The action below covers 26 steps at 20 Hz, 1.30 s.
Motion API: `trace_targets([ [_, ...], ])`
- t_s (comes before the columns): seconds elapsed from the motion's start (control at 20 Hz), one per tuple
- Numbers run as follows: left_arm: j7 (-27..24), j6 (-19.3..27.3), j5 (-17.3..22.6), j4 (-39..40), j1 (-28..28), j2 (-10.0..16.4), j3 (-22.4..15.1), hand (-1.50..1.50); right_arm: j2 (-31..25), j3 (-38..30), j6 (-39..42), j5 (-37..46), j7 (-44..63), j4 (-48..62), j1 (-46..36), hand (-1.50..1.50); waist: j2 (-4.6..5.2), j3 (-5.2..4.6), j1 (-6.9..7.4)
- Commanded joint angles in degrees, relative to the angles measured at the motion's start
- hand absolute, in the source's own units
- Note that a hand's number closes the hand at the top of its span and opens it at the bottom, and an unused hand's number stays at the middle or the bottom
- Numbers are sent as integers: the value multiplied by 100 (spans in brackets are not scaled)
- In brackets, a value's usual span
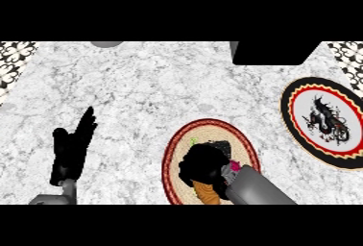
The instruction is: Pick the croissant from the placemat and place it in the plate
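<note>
Croissant [207,192]: golden-brown pastry at the near edge of the round woven placemat [205,130]. Only its lower end shows; the rest is hidden under the hand above it.

Right robot hand [205,163]: comes in from the lower edge and sits bunched over the croissant, fingers curled down round its upper part, apparently grasping it. Whether the pastry is off the mat yet cannot be told.

Plate [322,96]: red-and-black rim with a dark dragon figure, well apart to the right of the placemat, with nothing on it.

Progress, as judged: reach and grasp look done; the lift, the carry to the right and the release onto the plate are left.

Left robot hand [71,149]: at the left, released, fingers straight and pointing up, resting.

Worktop [156,86]: pale grey mottled marble. A black block [273,53] stands at the far edge, with patterned tile [16,60] at the far corners.
</note>
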Motion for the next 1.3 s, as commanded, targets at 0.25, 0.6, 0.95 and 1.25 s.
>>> trace_targets([
  [0.25, -157, 43, -103, 363, -121, -233, 43, 0, 406, -515, -1218, 431, 305, -376, 111, 150, 12, -1, -47],
  [0.6, -75, 131, 3, 54, 168, -89, 281, 0, -1044, -3221, -2058, -946, 289, -1036, 1320, 150, -29, 14, -405],
  [0.95, -164, 28, -24, 149, 90, -79, 260, 0, -1208, -4721, -2450, -2142, 34, -2144, 1870, 150, -22, 3, -238],
  [1.25, -249, 72, -246, 131, 172, -215, 70, 0, -1469, -5740, -2101, -2781, 479, -2753, 2090, 150, -2, -2, -82],
])
